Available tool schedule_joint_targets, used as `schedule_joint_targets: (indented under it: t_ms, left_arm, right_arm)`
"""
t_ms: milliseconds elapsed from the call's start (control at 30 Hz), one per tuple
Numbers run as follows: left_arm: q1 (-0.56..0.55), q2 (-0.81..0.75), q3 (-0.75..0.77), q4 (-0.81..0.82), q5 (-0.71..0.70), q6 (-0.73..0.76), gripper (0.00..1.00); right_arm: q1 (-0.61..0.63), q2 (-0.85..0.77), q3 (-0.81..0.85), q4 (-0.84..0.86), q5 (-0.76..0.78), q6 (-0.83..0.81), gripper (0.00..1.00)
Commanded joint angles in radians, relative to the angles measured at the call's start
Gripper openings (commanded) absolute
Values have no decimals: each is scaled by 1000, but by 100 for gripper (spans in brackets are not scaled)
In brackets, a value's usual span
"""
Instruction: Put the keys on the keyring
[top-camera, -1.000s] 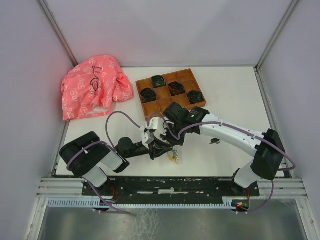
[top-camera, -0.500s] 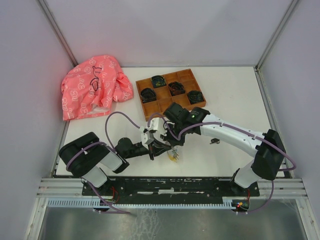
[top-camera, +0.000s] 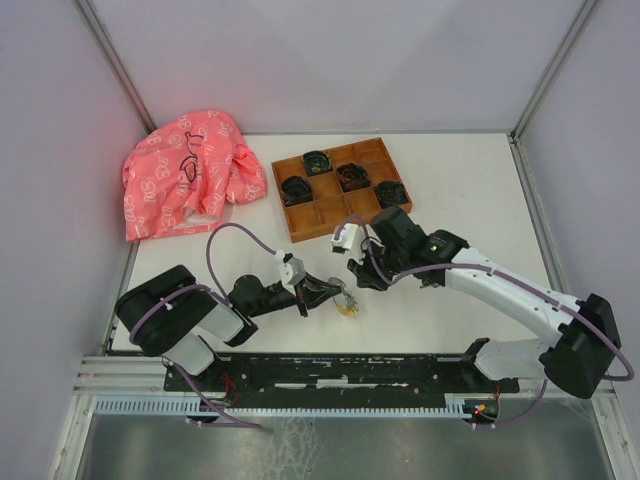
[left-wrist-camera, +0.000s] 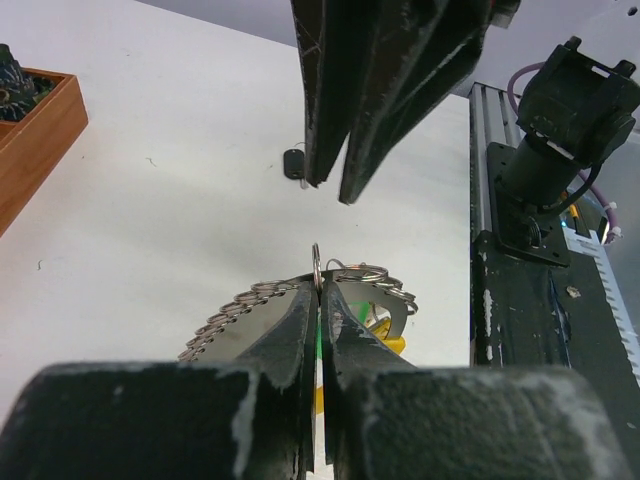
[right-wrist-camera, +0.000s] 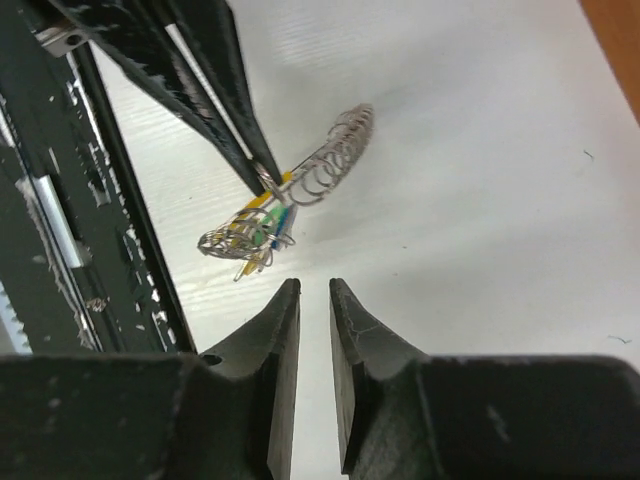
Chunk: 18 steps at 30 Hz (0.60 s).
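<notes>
Backing off to the right, my right hand (top-camera: 356, 276) has let go of the keyring (right-wrist-camera: 338, 160); its jaws stand narrowly apart, empty. My left hand (left-wrist-camera: 320, 292) has closed on the keyring, pinching it well above the bench (top-camera: 470, 200), near the front edge

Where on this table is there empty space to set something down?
Bare: between the wooden tray and the table's right edge. Crowded: the near middle, where the left gripper holds the keyring beside the right gripper; far left, the pink cloth.
</notes>
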Motion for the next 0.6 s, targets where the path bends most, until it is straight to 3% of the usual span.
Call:
schedule_joint_targets:
  t_ms: [0,233,567]
  left_arm:
    - [4,-28,6,208,-25,-6,3]
    - [4,-37,6,208,-20,-7,3]
    - [4,-40,3,207,-16,-7,3]
  right_arm:
    - [-42,-100,-112,255,-10,109,24]
    - [-71,-205,-305,567,-71,194,23]
    - [-75,-199,-345,608,-190,196,22]
